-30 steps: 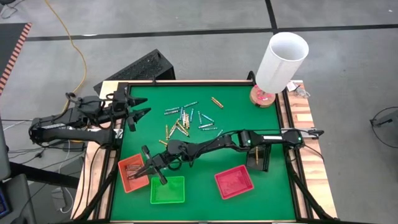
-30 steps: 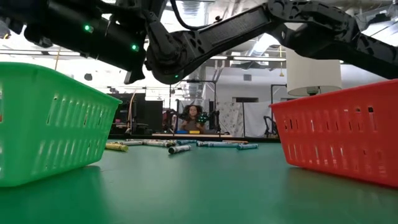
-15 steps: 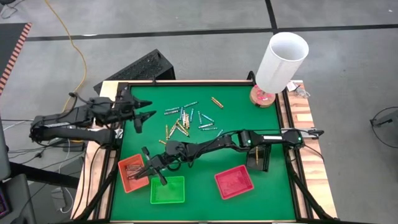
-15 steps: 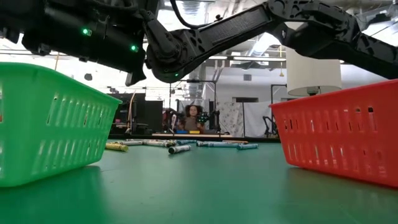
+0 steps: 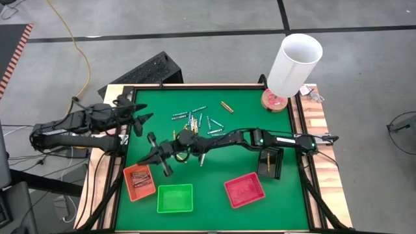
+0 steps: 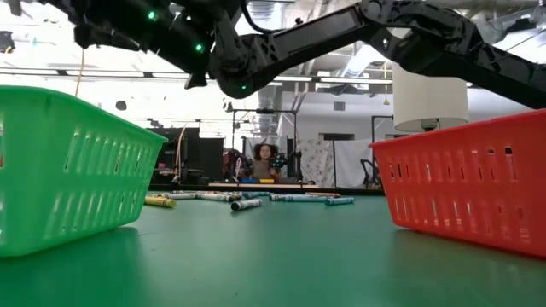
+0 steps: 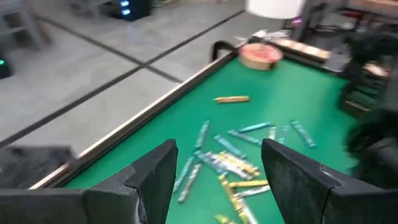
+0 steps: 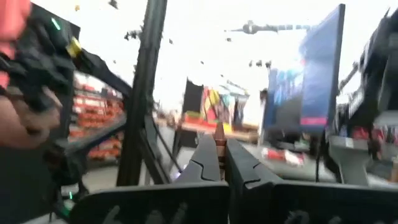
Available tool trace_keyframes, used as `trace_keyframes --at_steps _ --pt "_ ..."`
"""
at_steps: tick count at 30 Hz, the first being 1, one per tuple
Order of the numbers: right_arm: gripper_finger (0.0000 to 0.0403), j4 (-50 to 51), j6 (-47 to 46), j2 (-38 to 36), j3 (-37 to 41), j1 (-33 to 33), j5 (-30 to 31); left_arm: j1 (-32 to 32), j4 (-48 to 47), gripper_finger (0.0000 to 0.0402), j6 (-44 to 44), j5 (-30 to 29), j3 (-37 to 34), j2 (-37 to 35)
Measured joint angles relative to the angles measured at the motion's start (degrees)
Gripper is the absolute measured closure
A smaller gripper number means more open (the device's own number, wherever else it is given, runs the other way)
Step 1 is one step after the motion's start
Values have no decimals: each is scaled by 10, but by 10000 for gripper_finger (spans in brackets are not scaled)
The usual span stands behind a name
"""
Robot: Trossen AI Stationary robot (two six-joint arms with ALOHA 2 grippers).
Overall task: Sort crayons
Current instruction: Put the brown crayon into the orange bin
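Note:
The crayons (image 5: 195, 123) lie loose in a heap on the green table top, left of its middle toward the far edge; the heap also shows as crayons (image 7: 233, 165) and crayons (image 6: 247, 200). One gold crayon (image 5: 226, 106) lies apart, farther back. My left gripper (image 5: 140, 119) hovers open over the table's left edge, pointing at the heap, with nothing between its fingers (image 7: 155, 171). My right gripper (image 5: 146, 160) is shut. It hangs in the air between the heap and the orange tray (image 5: 138, 182), which holds reddish-brown crayons. My right gripper (image 8: 219, 140) points upward into the room. A thin reddish-brown strip (image 8: 219, 132) shows between its shut fingertips. I cannot tell whether this is a crayon.
A green tray (image 5: 175, 198) and a red tray (image 5: 244, 190) stand near the front edge. A black tray (image 5: 270, 162) with a yellow crayon stands at the right. A white cylinder (image 5: 294, 65) on a wooden disc stands at the far right corner. A person (image 6: 266, 158) sits in the room beyond.
My right gripper has risen from over the orange tray and gone toward the table's far edge, nearer the heap, staying shut. My left gripper has tipped a little downward toward the heap, still open. The crayons and trays have kept still.

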State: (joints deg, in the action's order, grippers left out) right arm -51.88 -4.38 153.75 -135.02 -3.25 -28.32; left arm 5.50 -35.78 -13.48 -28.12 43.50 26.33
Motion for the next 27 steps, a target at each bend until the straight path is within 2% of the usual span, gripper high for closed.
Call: trace_keyframes --at_steps 6,9,12,16,19,23,27 --pt "403 5 10 -4 0 4 18 0 -68 178 -21 -35 0 -30" --pt "403 7 12 -4 0 5 43 0 -90 178 -21 -104 0 -33" --pt "403 20 12 -4 0 -1 42 0 -93 178 -27 -162 0 -33" --pt "403 59 22 7 1 -21 22 0 -75 178 -13 -158 0 -32" --pt "403 52 56 34 0 -37 16 0 -60 178 -10 -155 0 -32" --pt "403 30 32 68 2 -48 25 0 -48 178 -9 -154 0 -32" --pt "403 26 23 68 0 -46 27 0 -32 178 -8 -152 0 -32"
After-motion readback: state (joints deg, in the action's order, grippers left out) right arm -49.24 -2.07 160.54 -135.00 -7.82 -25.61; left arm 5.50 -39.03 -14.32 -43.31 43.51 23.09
